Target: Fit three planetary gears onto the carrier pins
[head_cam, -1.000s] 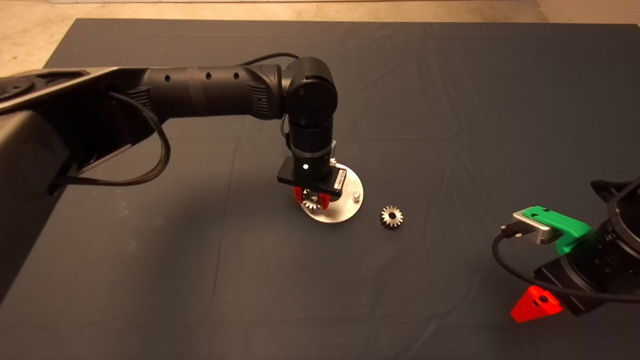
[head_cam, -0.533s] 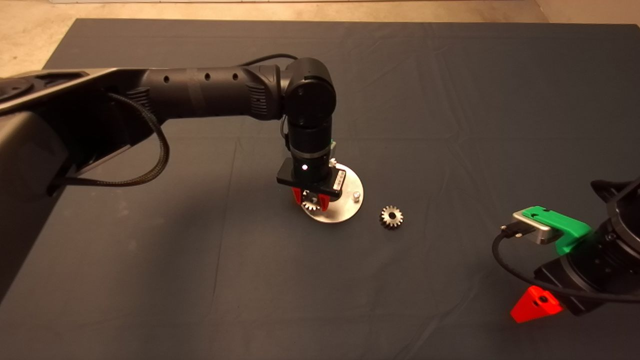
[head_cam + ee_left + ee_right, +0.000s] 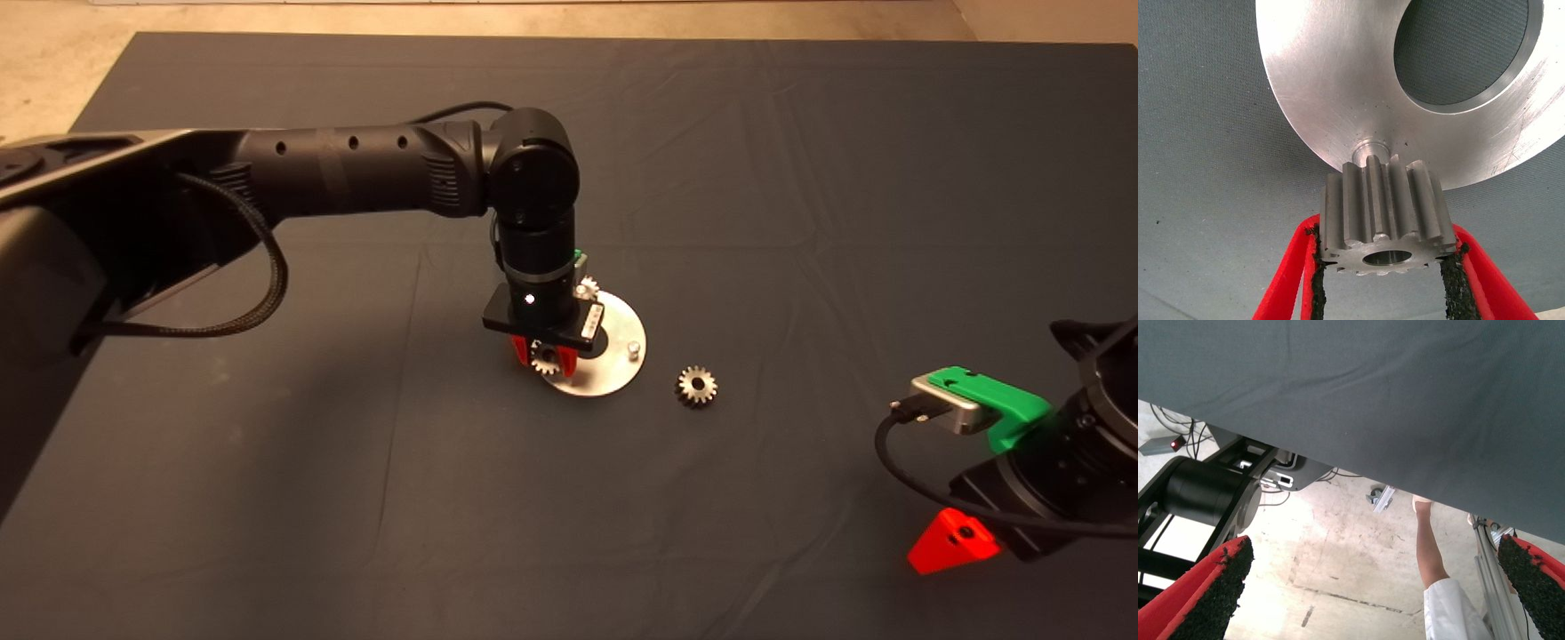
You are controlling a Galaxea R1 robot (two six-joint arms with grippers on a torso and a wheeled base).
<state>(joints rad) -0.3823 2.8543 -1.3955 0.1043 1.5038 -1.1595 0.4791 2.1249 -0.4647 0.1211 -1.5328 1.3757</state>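
My left gripper [image 3: 543,363] is shut on a planetary gear [image 3: 545,357] over the near left edge of the shiny round disc [image 3: 606,378]. In the left wrist view the red fingers [image 3: 1295,267] clamp this gear [image 3: 1383,210] by its teeth, bore towards the camera, just above a carrier pin [image 3: 1368,145] on the disc [image 3: 1325,80]. I cannot tell whether gear and pin touch. A second gear [image 3: 584,289] sits at the disc's far edge. A bare pin [image 3: 633,348] stands at its right. A third gear [image 3: 696,387] lies on the mat right of the disc.
My right gripper [image 3: 951,542] is parked at the lower right edge, fingers wide apart in its wrist view [image 3: 1371,573]. That view looks past the mat's edge [image 3: 1358,473] at the floor, a black machine base [image 3: 1205,493] and a person's leg [image 3: 1431,553].
My left gripper has shifted a little to the left with the gear in it, uncovering the gear at the disc's far edge. The right arm and the loose gear have not moved.
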